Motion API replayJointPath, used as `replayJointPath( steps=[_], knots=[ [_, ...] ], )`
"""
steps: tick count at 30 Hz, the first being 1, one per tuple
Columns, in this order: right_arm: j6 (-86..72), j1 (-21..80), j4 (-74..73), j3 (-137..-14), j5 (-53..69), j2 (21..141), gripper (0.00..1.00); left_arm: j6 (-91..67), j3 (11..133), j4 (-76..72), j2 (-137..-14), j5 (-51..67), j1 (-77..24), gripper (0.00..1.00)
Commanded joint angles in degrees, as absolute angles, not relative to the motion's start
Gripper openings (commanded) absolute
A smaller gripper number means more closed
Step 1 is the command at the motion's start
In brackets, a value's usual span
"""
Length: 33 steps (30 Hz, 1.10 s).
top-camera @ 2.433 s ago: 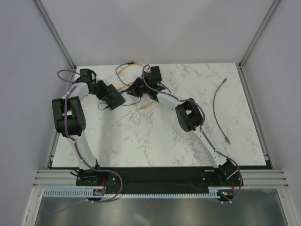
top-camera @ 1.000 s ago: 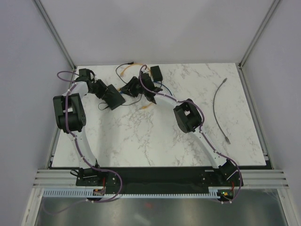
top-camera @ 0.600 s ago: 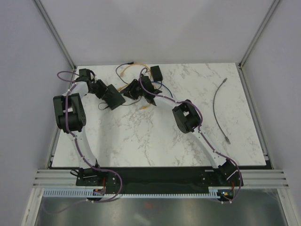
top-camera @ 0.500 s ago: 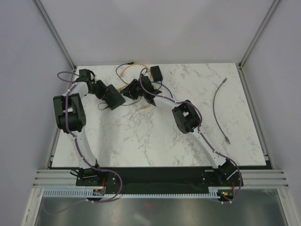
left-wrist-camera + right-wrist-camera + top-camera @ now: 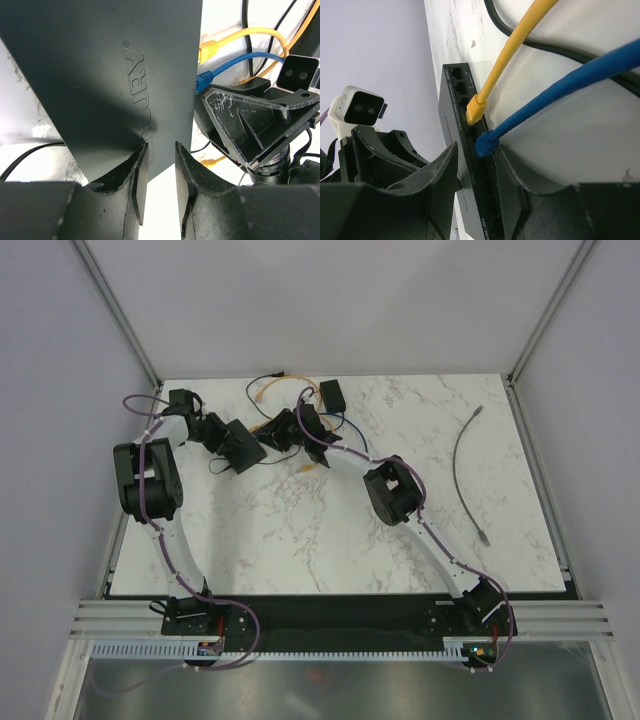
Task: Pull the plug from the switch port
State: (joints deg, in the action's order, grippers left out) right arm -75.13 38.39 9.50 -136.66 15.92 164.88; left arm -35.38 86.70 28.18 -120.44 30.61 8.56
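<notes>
Grey walls close in a white marble bench (image 5: 300, 530), and both arms reach to its far left part, where the flat black switch (image 5: 240, 445) lies. A row of sockets runs along one edge of the switch, and 2 of them are filled. A yellow plug (image 5: 476, 111) sits in 1. Just beside it, a blue plug (image 5: 486, 144) is seated in its switch port (image 5: 476, 146). Its blue cable (image 5: 560, 95) runs off across the marble next to the yellow cable (image 5: 512, 50).

The right claw (image 5: 477, 152) is at that edge with its 2 fingers apart, 1 on each side of the blue plug. A strip of the socket face shows between the plug and 1 finger, so this claw is open and not clamped on the plug.

The left claw (image 5: 161, 150) is at the other side of the switch. Its fingers are also parted, with bare bench showing in the gap, and the tips are over the near edge of the lettered top face. Whether they press on it I cannot tell.

Beyond the right claw lies a small black adapter block (image 5: 332, 394). Well apart to the right, a loose grey cable (image 5: 462, 455) curves over the bench.
</notes>
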Motion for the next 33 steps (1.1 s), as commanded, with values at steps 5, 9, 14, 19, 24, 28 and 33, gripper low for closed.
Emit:
replayJointPath(
  steps=[5,9,14,19,24,28,33],
  knots=[
    [-75.7,39.0,5.3,-137.5,13.2,168.2,0.39,-35.2,86.3,27.7,-119.8,32.0,8.7,0.35],
    [-76.4,39.0,4.9,-137.7,13.0,169.0,0.34,-35.2,86.4,27.7,-120.0,32.0,8.7,0.35],
    [-76.7,39.1,4.2,-138.3,12.8,169.5,0.24,-35.2,86.3,27.8,-119.9,31.9,8.7,0.34],
    [-78.3,38.9,2.6,-138.4,12.9,170.0,0.0,-36.6,85.8,28.7,-119.9,29.5,8.8,0.33],
    [-83.5,38.4,3.7,-138.3,12.9,170.0,0.0,-38.8,86.0,32.1,-121.5,26.5,8.9,0.33],
    [-90.6,38.2,4.3,-135.4,10.4,168.2,0.0,-39.0,86.4,34.9,-121.7,23.0,8.9,0.32],
    [-98.1,38.5,4.8,-135.4,8.6,168.5,0.0,-38.5,87.4,36.6,-122.2,22.1,8.9,0.32]
  ],
)
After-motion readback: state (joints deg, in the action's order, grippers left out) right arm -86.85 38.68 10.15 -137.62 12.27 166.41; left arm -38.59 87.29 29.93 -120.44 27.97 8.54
